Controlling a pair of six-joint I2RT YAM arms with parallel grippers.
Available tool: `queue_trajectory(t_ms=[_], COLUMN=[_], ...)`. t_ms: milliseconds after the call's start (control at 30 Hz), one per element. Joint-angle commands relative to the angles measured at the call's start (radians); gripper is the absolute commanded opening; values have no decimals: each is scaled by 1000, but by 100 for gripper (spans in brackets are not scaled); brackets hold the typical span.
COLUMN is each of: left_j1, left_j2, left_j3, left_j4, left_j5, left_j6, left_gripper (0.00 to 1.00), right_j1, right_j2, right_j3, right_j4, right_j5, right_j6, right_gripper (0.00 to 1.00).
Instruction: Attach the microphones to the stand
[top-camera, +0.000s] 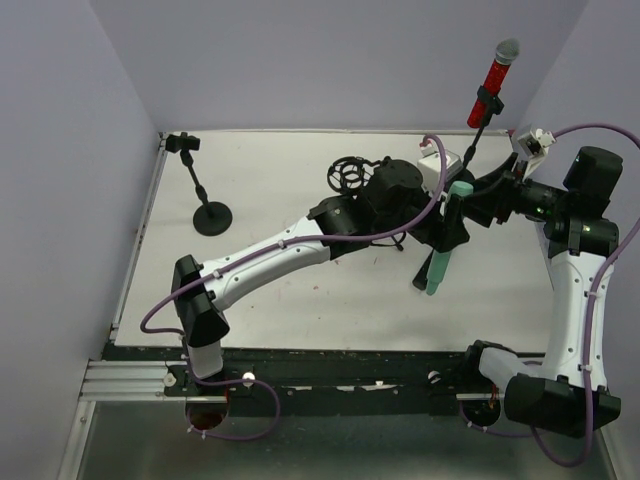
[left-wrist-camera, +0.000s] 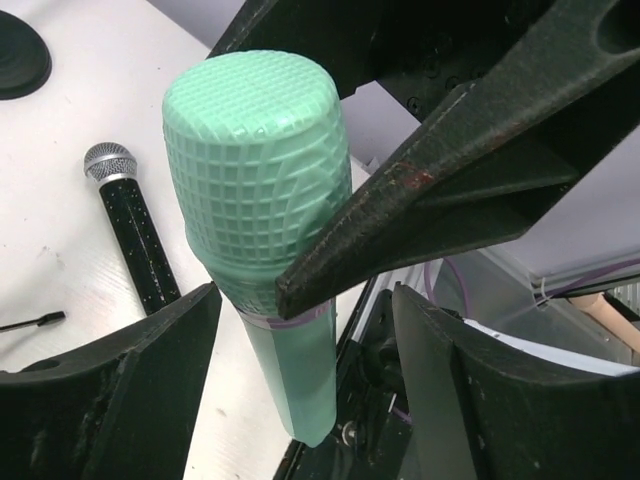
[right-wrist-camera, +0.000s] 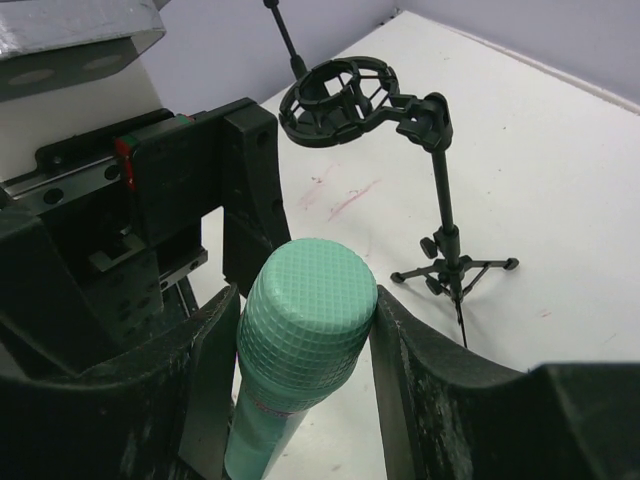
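The mint-green microphone (top-camera: 443, 245) hangs tilted above the table, head up. My right gripper (top-camera: 463, 197) is shut on its mesh head (right-wrist-camera: 310, 310), one finger on each side. My left gripper (top-camera: 440, 238) is open, its fingers (left-wrist-camera: 130, 400) standing apart on either side of the mic's body (left-wrist-camera: 295, 375) without touching it. The right gripper's finger (left-wrist-camera: 420, 200) crosses in front of the head in the left wrist view. The black microphone (left-wrist-camera: 130, 230) with grey mesh head lies on the table. The red microphone (top-camera: 492, 75) sits clipped upright on a stand at the back right.
A black tripod stand with a round shock-mount ring (top-camera: 350, 175) stands mid-table, also in the right wrist view (right-wrist-camera: 340, 95). A small stand with a round base (top-camera: 212, 216) and an empty clip (top-camera: 183, 143) stands at the back left. Grey walls enclose the table.
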Motion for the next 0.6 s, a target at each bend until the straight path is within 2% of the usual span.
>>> queue_trajectory(t_ms=[0, 33, 100, 200, 333, 367, 400, 500, 533, 567], left_j1=[-10, -10, -8, -8, -7, -7, -7, -4, -2, -1], left_j2=[23, 23, 20, 17, -6, -19, -32, -100, -127, -163], left_j3=[41, 42, 42, 44, 33, 25, 9, -53, -85, -116], left_j4=[-56, -56, -57, -54, -42, -36, -25, 4, 15, 25], left_j5=[-16, -19, -20, -28, -31, -25, -19, -5, -4, -4], left_j6=[21, 23, 26, 29, 32, 31, 29, 21, 20, 20], left_gripper=[74, 71, 57, 29, 2, 0, 0, 0, 0, 0], right_j1=[7, 7, 7, 7, 7, 7, 7, 7, 7, 7], right_j2=[-16, -14, -14, -14, -16, -16, -13, 7, 19, 27], right_j3=[7, 9, 7, 6, 15, 18, 24, 88, 119, 142], right_j4=[22, 22, 29, 35, 32, 30, 23, -91, -118, -151], right_j5=[-51, -54, -60, -74, -89, -89, -86, -32, -19, -9], right_j6=[19, 19, 19, 19, 20, 19, 5, -107, -143, -168], right_gripper=[24, 24, 24, 24, 26, 32, 42, 88, 99, 100])
